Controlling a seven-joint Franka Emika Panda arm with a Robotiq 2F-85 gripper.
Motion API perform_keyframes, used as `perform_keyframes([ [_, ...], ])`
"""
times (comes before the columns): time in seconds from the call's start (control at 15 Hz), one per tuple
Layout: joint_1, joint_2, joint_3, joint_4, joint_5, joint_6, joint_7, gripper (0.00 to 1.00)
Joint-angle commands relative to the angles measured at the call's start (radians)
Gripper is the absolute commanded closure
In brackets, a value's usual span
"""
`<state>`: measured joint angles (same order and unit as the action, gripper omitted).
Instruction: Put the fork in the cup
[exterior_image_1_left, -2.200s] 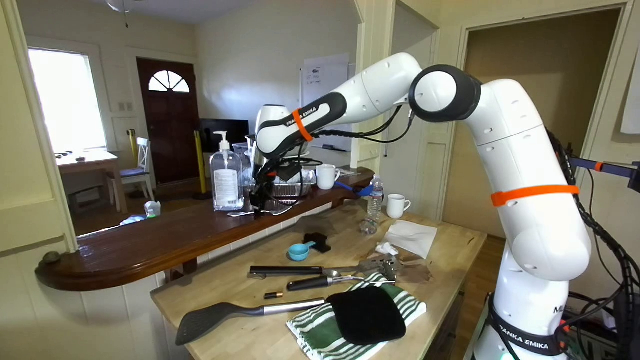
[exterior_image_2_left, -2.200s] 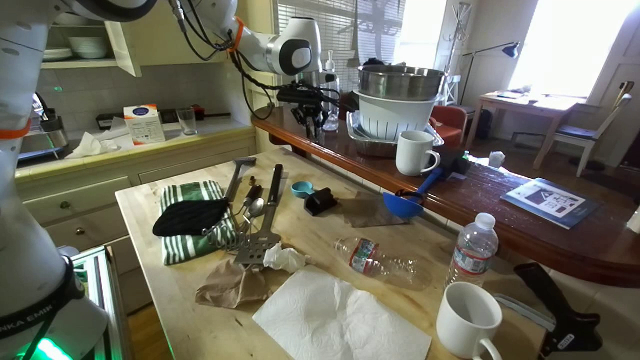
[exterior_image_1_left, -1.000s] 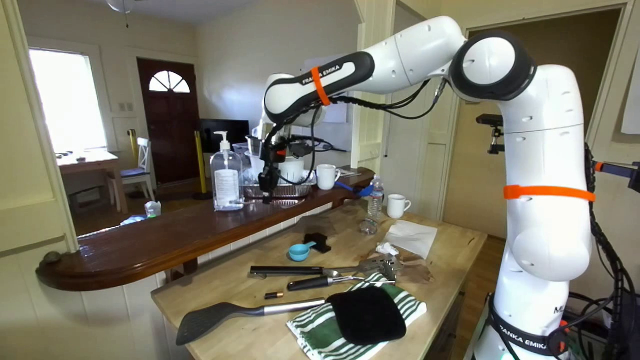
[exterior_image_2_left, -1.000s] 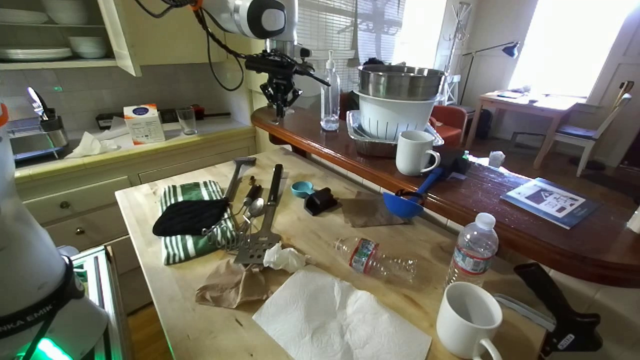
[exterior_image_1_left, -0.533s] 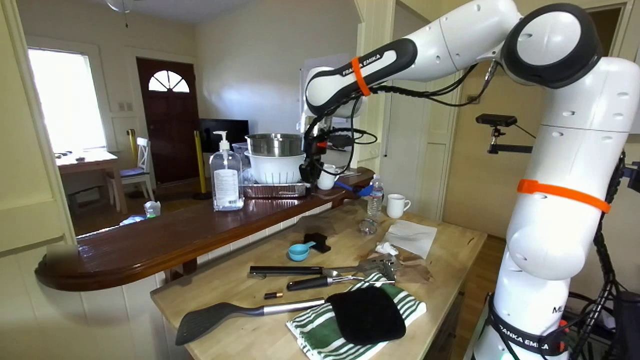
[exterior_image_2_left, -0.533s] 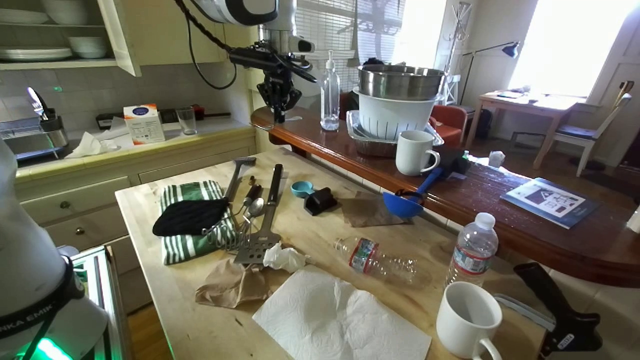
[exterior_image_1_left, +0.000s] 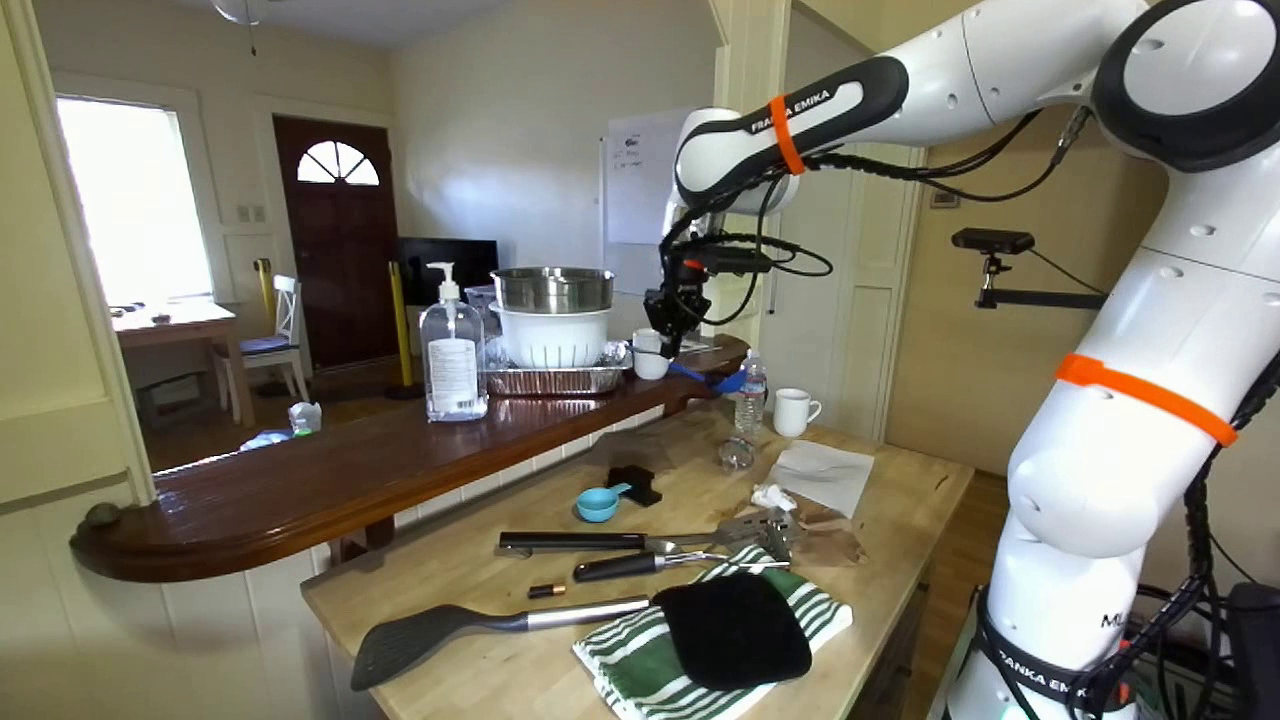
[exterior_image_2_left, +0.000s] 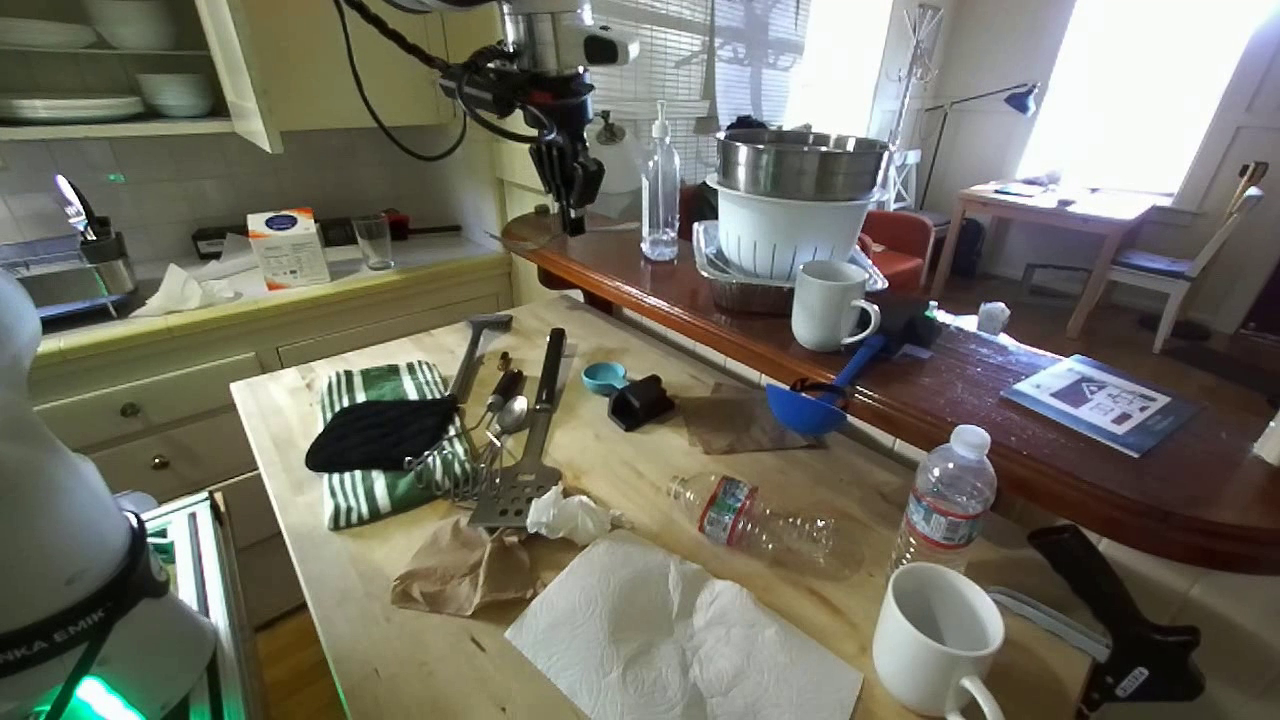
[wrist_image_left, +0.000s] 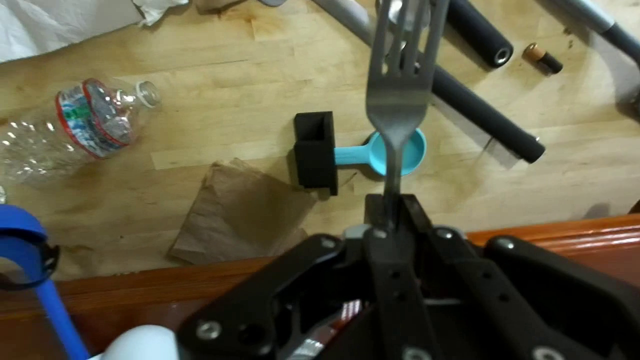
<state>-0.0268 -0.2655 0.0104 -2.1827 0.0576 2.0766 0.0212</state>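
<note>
Metal fork (wrist_image_left: 398, 105), pinched in the gripper (wrist_image_left: 391, 206), tined end pointing away

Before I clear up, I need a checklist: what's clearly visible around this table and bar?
Fork: one, silver, gripped
Mugs: two, white, bar and table
Water bottles: two, clear, table
Pump bottle: one, clear, bar
Foil tray: one, silver, bar
Colander: one, white, over tray
Bowl: one, silver, on colander
Ladle: one, blue, bar edge
Booklet: one, blue, bar
Measuring cup: one, turquoise, table
Turners: two, black and silver, table
Spoon: one, silver, table
Towel: one, green striped, table
Pot holder: one, black, on towel
Papers: four, white and brown, table
Arm: one, white, over table
End effector: one, black, closed on fork
</note>
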Motion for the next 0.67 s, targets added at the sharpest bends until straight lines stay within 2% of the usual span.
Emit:
perform_keyframes([
  [0.0,-0.045,0.024,-0.009,0.011,-0.072,0.097,0.148,0.97],
  [0.07,-0.019,0.001,-0.015,0.001,-0.038,0.047,0.073,0.90],
  [0.33,-0.039,0.019,-0.020,0.008,-0.059,0.083,0.118,0.90],
  [0.4,-0.038,0.020,-0.019,0.009,-0.059,0.083,0.120,0.97],
  [0.6,-0.068,0.047,-0.021,0.032,-0.095,0.165,0.225,0.97],
])
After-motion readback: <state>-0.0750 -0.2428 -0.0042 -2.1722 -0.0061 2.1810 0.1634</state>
